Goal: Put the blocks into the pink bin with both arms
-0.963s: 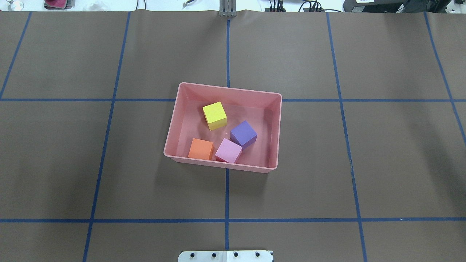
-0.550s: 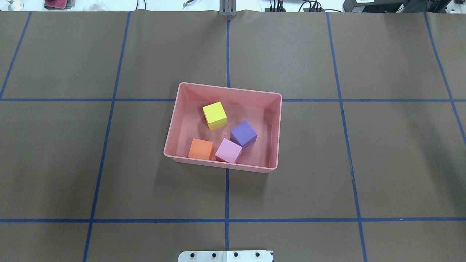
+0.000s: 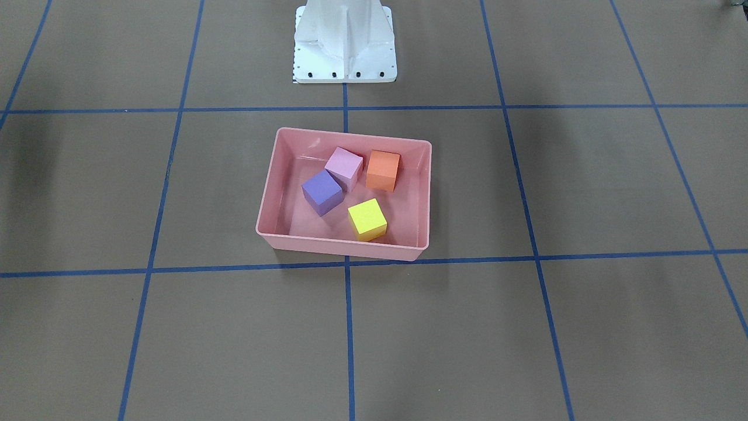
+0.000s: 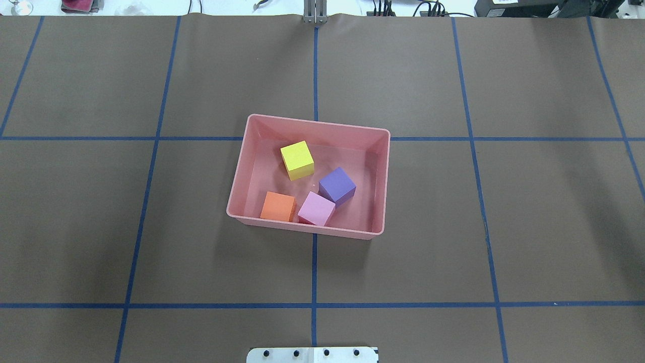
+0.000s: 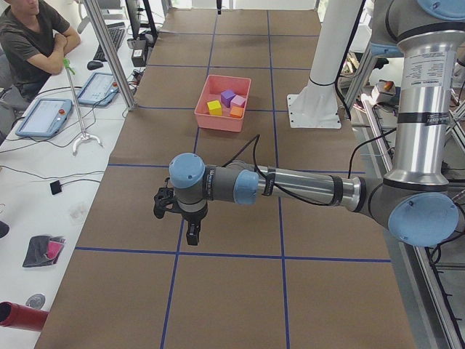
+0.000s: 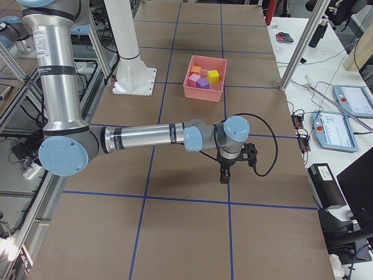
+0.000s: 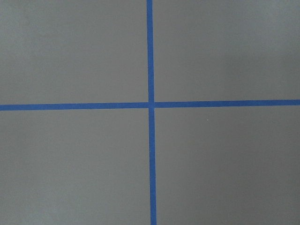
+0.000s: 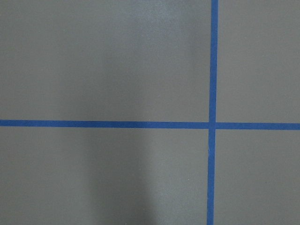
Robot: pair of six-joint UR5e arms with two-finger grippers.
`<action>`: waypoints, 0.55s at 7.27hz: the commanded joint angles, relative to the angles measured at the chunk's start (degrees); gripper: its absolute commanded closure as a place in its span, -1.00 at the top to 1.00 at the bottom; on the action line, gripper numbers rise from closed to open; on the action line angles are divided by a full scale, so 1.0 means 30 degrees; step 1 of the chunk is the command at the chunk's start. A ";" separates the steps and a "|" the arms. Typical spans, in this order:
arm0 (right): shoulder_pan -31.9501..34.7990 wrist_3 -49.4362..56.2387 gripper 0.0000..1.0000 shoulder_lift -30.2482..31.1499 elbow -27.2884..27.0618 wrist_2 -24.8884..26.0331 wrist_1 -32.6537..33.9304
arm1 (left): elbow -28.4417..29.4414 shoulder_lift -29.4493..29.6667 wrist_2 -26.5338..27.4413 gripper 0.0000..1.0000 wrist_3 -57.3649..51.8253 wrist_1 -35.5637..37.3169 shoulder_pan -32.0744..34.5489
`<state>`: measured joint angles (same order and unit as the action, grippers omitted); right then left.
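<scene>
All four blocks are in the pink bin mid-table: yellow block toward the wall away from the white pedestal, purple block central, light pink block and orange block side by side at the pedestal-side wall. Left gripper and right gripper hang pointing down over the brown mat at opposite table ends, well apart from the bin; only side cameras catch them, so can't tell how wide either claw is. A person sits at the side desk off the left arm's end.
</scene>
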<state>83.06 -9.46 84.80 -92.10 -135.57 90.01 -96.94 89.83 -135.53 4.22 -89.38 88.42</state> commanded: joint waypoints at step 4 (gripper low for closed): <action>0.0000 -0.0099 0.99 0.0035 0.0232 0.0043 0.0025 | 0.0026 -0.0002 0.0029 0.99 0.0000 0.0000 0.0000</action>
<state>83.06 -9.67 84.87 -91.48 -135.43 90.04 -96.93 89.82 -135.47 4.22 -89.38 88.42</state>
